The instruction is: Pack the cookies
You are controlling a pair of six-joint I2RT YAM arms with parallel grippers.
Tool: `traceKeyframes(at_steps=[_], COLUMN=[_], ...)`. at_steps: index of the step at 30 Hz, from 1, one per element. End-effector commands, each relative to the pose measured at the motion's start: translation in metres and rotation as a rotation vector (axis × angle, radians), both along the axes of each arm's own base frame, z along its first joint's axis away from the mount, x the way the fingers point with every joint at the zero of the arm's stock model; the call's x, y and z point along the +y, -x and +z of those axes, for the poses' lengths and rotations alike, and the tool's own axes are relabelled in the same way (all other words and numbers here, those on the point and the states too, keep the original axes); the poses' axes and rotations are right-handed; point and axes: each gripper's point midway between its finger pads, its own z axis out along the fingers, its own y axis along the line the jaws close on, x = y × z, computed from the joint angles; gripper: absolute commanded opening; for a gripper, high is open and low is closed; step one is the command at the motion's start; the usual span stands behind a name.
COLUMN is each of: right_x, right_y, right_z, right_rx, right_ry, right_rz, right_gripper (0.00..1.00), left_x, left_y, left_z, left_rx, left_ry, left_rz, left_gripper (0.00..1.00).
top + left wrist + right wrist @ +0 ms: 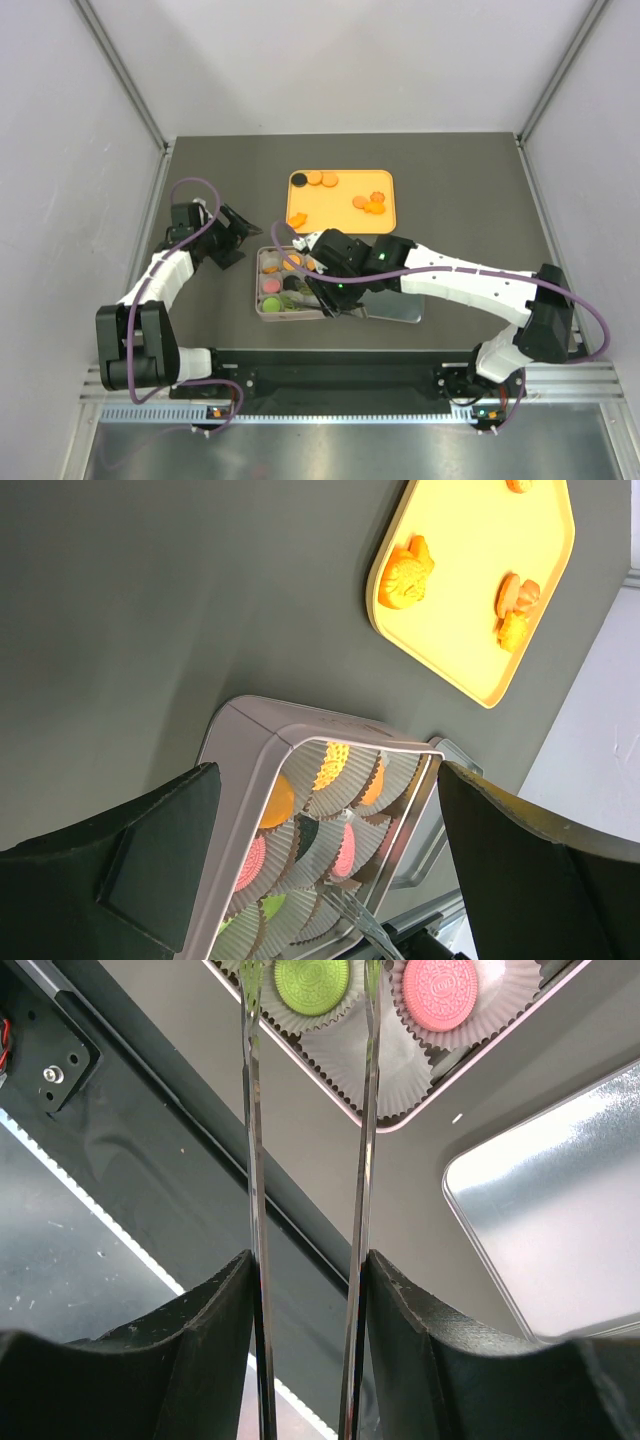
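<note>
Behind the tin (256, 296) lies the tray (340, 208) bearing loose cookies (322, 179); right of the tin, not touching, rests a lid (402, 308).

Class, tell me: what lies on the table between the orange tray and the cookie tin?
Nothing: the left wrist view shows only bare grey table between tray and tin.

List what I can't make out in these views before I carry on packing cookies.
Top view: the right arm covers the right side of the tin; cups there are hidden.
Right wrist view: the tongs run off the top edge; whether their tips touch the green cookie is unclear.
Left wrist view: a finger of the left hand blocks one corner of the tin.
Top view: cookies in the tin can't all be counted.
</note>
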Motion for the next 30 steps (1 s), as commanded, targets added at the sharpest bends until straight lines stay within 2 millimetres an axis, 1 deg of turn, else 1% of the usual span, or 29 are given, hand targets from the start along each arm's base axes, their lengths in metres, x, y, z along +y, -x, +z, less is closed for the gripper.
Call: traceKeyframes(at_steps=[1,2,3,5,6,8,9,11,12,14,15,17,18,20,21,22,23,24,25,26,27,29,30], right_x=[0.015,0.014,0.014,0.009,0.007,0.001,-0.003,-0.008,-0.015,-0.024,-0.033,-0.04,-0.048,-0.051,-0.054,-0.055,-0.056,-0.06,-0.059,-0.057,-0.059,-0.055,-0.054], right_y=[-0.001,-0.005,-0.011,-0.018,-0.028,-0.038,-0.05,-0.064,-0.081,-0.101,-0.122,-0.147,-0.172,-0.195,-0.215,-0.225,-0.236,-0.251,-0.259,-0.267,-0.279,-0.295,-0.304], right_z=[0.012,0.014,0.021,0.031,0.04,0.052,0.064,0.078,0.091,0.101,0.111,0.109,0.106,0.104,0.094,0.091,0.092,0.076,0.072,0.073,0.058,0.057,0.044], right_rx=[-0.027,-0.047,-0.074,-0.099,-0.117,-0.139,-0.16,-0.196,-0.226,-0.268,-0.302,-0.334,-0.35,-0.361,-0.363,-0.372,-0.389,-0.385,-0.385,-0.39,-0.375,-0.39,-0.375], right_ry=[-0.059,-0.057,-0.065,-0.069,-0.082,-0.092,-0.112,-0.122,-0.129,-0.128,-0.132,-0.102,-0.085,-0.098,-0.089,-0.082,-0.079,-0.034,-0.028,-0.034,-0.008,-0.028,-0.018], right_rz=[0.007,-0.007,-0.02,-0.036,-0.059,-0.075,-0.103,-0.123,-0.167,-0.204,-0.257,-0.298,-0.352,-0.379,-0.414,-0.428,-0.448,-0.477,-0.482,-0.488,-0.503,-0.509,-0.513], right_gripper=[0.46,0.46,0.46,0.46,0.46,0.46,0.46,0.46,0.46,0.46,0.46,0.47,0.46,0.46,0.45,0.45,0.45,0.45,0.45,0.45,0.45,0.45,0.45], left_x=[0.002,0.002,0.002,0.002,0.002,0.002,0.002,0.002,0.001,0.001,0.001,0.001,0.001,0.001,0.001,-0.001,0.0,0.0,0.0,0.001,0.0,0.0,0.001], left_y=[-0.007,-0.007,-0.006,-0.006,-0.007,-0.007,-0.006,-0.007,-0.007,-0.007,-0.007,-0.008,-0.008,-0.008,-0.008,-0.008,-0.008,-0.008,-0.008,-0.009,-0.009,-0.009,-0.009], left_z=[0.005,0.005,0.005,0.005,0.006,0.006,0.005,0.006,0.005,0.006,0.006,0.007,0.007,0.007,0.007,0.008,0.009,0.009,0.011,0.012,0.012,0.014,0.014], left_rx=[-0.045,-0.047,-0.045,-0.045,-0.048,-0.047,-0.045,-0.048,-0.044,-0.044,-0.046,-0.049,-0.049,-0.048,-0.048,-0.048,-0.051,-0.052,-0.054,-0.056,-0.056,-0.061,-0.059], left_ry=[-0.002,-0.002,-0.002,0.0,-0.002,-0.001,0.0,-0.001,0.001,0.004,0.003,0.003,0.004,0.005,0.007,0.01,0.01,0.008,0.005,0.004,0.005,0.006,0.007], left_rz=[-0.004,-0.004,-0.004,-0.003,-0.004,-0.004,-0.005,-0.005,-0.006,-0.005,-0.006,-0.005,-0.006,-0.006,-0.009,-0.013,-0.012,-0.013,-0.012,-0.013,-0.014,-0.015,-0.014], left_gripper=[0.94,0.94,0.94,0.94,0.94,0.94,0.94,0.94,0.94,0.94,0.94,0.94,0.94,0.94,0.94,0.94,0.94,0.94,0.94,0.94,0.94,0.94,0.94])
